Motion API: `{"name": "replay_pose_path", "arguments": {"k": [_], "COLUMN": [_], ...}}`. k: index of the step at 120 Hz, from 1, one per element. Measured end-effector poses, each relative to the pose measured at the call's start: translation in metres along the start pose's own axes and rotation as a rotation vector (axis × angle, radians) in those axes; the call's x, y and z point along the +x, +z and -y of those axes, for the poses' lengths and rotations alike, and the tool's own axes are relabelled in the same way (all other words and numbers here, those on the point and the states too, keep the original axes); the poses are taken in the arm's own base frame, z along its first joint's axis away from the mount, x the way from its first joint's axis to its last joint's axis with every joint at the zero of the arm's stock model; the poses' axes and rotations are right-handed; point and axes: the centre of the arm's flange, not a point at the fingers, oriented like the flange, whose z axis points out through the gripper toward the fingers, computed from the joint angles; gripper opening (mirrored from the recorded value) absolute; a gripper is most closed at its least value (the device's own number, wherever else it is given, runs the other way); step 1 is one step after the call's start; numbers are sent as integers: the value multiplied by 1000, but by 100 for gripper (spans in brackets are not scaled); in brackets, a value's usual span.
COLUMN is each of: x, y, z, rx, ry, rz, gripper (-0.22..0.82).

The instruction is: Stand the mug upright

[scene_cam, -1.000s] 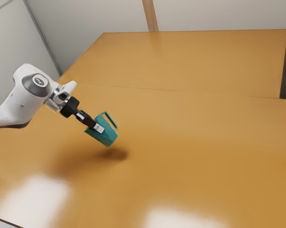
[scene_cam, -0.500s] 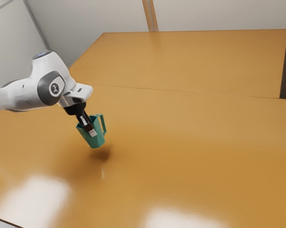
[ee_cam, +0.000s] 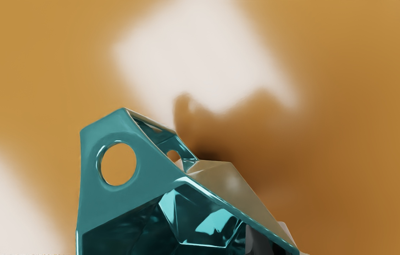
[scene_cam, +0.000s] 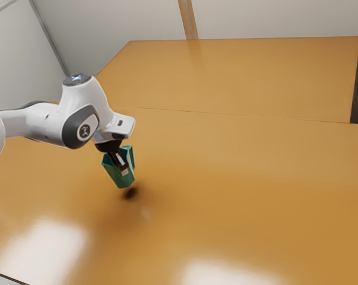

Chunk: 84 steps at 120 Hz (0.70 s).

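"Where have you got the mug [scene_cam: 114, 173]?"

"Left of centre in the exterior view, in my gripper [scene_cam: 123, 169]. My fingers are closed on its wall, one inside the mug, the other outside."

"Is it upright?"

"No, it's tilted: the mouth leans toward the exterior view's upper left, the base toward its lower right. The handle [scene_cam: 132, 155] is on the exterior view's right side of it."

"Is it down on the table [scene_cam: 244, 178]?"

"It looks just above it to me, with a dark shadow [scene_cam: 130, 193] just below the base."

"And your arm [scene_cam: 43, 123]?"

"It comes in from the exterior view's left and bends down to the mug. In my wrist view I look into the mouth, with a round hole [ee_cam: 118, 164] beside the rim."
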Motion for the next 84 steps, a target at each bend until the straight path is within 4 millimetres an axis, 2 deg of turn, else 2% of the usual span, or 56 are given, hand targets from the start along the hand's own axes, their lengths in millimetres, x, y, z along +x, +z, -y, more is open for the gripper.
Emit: {"name": "replay_pose_path", "arguments": {"k": [42,84], "x": [-4,1], "y": [24,42], "z": [-20,-24], "rx": [26,52], "ry": [-130,-212], "rz": [5,-1], "gripper": [-18,-18]}}
